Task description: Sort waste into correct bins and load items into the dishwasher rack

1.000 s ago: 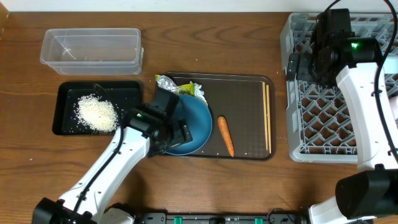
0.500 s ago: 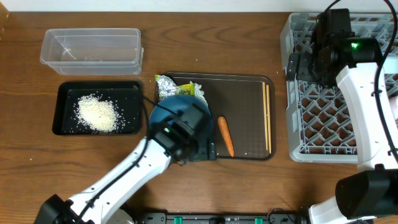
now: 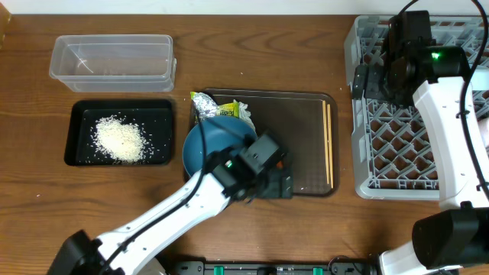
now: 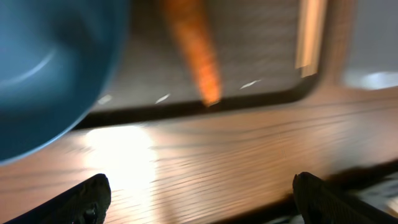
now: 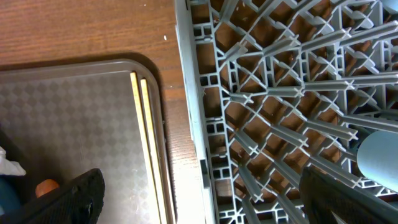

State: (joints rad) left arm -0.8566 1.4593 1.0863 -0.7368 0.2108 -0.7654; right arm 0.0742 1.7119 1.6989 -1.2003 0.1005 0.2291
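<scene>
The rice heap (image 3: 119,140) lies in the black tray (image 3: 80,114). The clear tub (image 3: 112,57) stands behind it. The dark blue dish (image 3: 210,145) sits on the brown serving tray's left end, with the silver wrapper (image 3: 216,107) behind it. My left gripper (image 3: 276,179) is open and empty over the tray's front edge and covers the carrot from above. In the left wrist view the gripper (image 4: 199,202) hangs above bare wood, with the blurred carrot (image 4: 193,50) and the dish (image 4: 43,62) just ahead. The chopsticks (image 3: 328,145) lie at the tray's right. My right gripper (image 5: 205,199) is open over the grey rack's (image 3: 412,137) left wall.
The brown serving tray (image 3: 306,122) lies between the black tray and the rack. In the right wrist view the chopsticks (image 5: 143,137) lie beside the rack (image 5: 280,93), and a light blue cup (image 5: 379,155) rests in the rack at the right edge.
My left arm has swung right from over the blue dish to the brown tray's front edge over the carrot. The right arm has not moved.
</scene>
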